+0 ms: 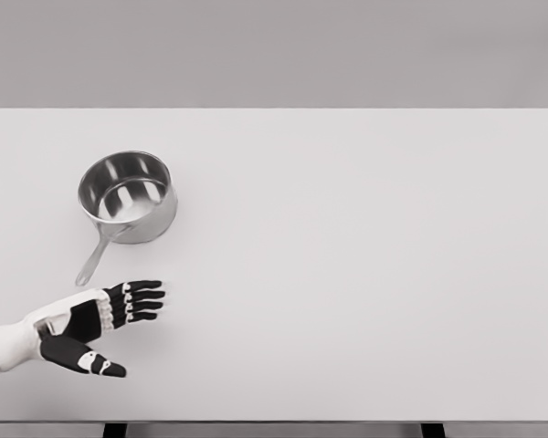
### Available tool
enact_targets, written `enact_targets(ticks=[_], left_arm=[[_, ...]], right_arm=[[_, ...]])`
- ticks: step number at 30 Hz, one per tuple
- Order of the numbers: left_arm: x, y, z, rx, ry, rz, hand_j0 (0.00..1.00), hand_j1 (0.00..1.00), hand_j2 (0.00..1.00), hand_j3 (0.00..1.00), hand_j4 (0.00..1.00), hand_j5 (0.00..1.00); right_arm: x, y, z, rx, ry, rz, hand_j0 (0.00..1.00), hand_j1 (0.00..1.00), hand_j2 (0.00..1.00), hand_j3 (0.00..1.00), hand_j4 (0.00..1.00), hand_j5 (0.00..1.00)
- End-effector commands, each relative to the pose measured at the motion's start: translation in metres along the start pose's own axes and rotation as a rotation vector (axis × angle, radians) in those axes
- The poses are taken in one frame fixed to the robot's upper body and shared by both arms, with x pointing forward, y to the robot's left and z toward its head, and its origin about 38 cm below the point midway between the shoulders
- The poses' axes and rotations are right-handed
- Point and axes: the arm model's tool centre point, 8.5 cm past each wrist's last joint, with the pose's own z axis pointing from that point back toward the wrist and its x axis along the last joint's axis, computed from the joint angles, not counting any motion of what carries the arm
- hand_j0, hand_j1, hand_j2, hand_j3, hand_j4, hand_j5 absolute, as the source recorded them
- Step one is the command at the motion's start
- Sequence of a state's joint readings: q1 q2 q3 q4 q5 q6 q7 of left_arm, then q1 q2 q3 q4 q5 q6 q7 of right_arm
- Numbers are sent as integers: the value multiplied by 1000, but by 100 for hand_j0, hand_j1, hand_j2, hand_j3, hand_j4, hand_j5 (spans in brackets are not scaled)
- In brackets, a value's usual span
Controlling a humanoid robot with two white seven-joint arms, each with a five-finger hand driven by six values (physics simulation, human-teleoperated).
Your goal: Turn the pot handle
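A plain white table (365,274) fills most of the frame, with a flat grey wall (274,50) behind it. A steel pot (128,196) stands left of centre, its handle (96,257) pointing toward the lower left. Just below, the left hand (96,319) hovers, fingers (144,299) spread and holding nothing.
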State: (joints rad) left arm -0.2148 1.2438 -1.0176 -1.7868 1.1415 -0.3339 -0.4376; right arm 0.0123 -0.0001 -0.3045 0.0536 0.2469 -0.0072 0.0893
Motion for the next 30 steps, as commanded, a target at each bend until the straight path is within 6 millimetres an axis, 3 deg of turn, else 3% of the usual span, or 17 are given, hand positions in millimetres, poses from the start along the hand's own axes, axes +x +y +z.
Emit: enact_targets(ticks=[1,10,30], left_arm=[[4,5,7,17,8,-12,100,100,100,100,100,100],[12,14,12,45,-1,-35,100,100,100,100,100,100],[17,57,37,179,23,-92,100,100,100,100,100,100]], right_arm=[[0,0,0,1,0,1,100,100,100,100,100,100],[0,0,0,1,1,1,100,100,100,100,100,100],[0,0,0,0,1,-1,100,100,100,100,100,100]])
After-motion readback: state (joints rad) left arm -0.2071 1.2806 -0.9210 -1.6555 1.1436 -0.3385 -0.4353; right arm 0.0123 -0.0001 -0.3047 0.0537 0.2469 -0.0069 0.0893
